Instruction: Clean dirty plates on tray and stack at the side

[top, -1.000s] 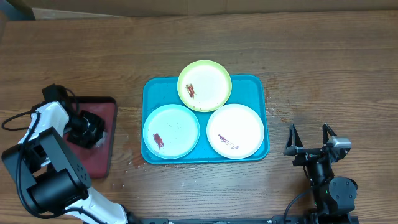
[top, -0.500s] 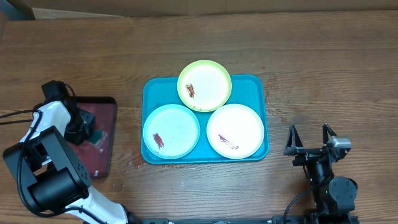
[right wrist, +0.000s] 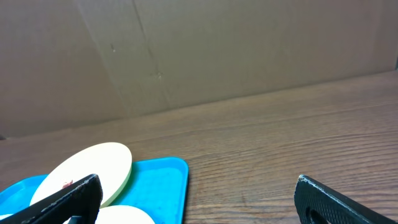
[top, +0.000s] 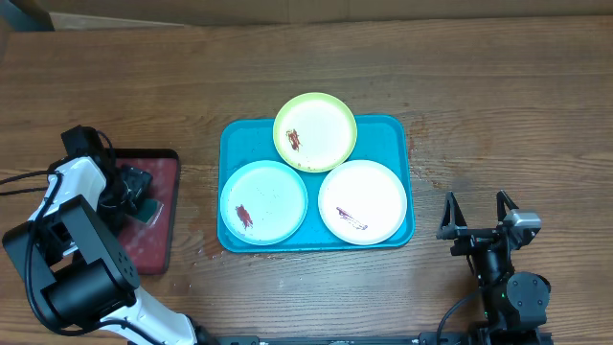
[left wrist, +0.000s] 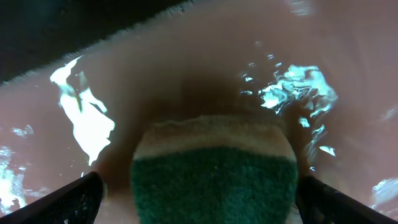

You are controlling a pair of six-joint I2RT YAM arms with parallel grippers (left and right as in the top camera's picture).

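The blue tray [top: 397, 134] lies mid-table and holds three smeared plates: yellow-green [top: 315, 131] at the back, overlapping the rim, light blue [top: 263, 202] front left, white [top: 362, 202] front right. My left gripper [top: 134, 190] is low over the black tray with dark red inside [top: 158, 235]. In the left wrist view its fingers [left wrist: 199, 196] are open on either side of a green and yellow sponge [left wrist: 214, 177] that lies on the wet red surface. My right gripper [top: 476, 218] is open and empty, right of the blue tray. The right wrist view shows the yellow-green plate [right wrist: 87, 168] and the blue tray's corner [right wrist: 165, 180].
Brown cardboard [right wrist: 199, 56] stands along the table's far edge. Wood table [top: 498, 105] surrounds the trays. The dark red tray floor [left wrist: 186, 81] glistens with liquid.
My left gripper pulled back to the left off the sponge, uncovering it, then edged right toward it again. The plates and the right arm have not moved.
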